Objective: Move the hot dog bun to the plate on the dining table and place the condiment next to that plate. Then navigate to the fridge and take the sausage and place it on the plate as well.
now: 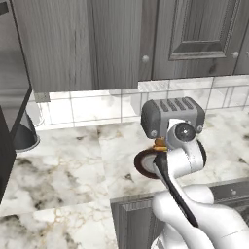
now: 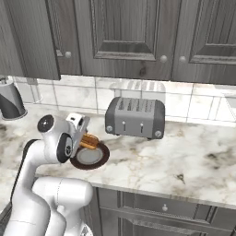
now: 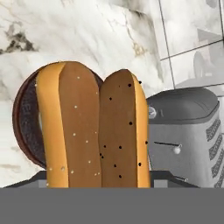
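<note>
Nearest the hand camera, the hot dog bun (image 3: 94, 127) lies roughly level between the gripper's (image 2: 84, 134) fingers, its two halves rising from the bottom of the view with the split running up the middle. The fingers are set partway apart and closed on the bun, one on each flank.

From the right base view, left to right: a dark grey canister (image 2: 10, 100) stands at the far left against the tiled backsplash (image 2: 69, 96). Next comes the gripper with the bun, held just above the dark brown plate (image 2: 91, 157); whether the bun touches the plate cannot be told. That plate lies close to the counter's (image 2: 184, 156) front edge. Just right of it and farther back, the grey toaster (image 2: 135, 118) stands close by. Right of the toaster the marble runs bare to the picture's edge. Dark upper cabinets (image 2: 124, 37) hang overhead.
</note>
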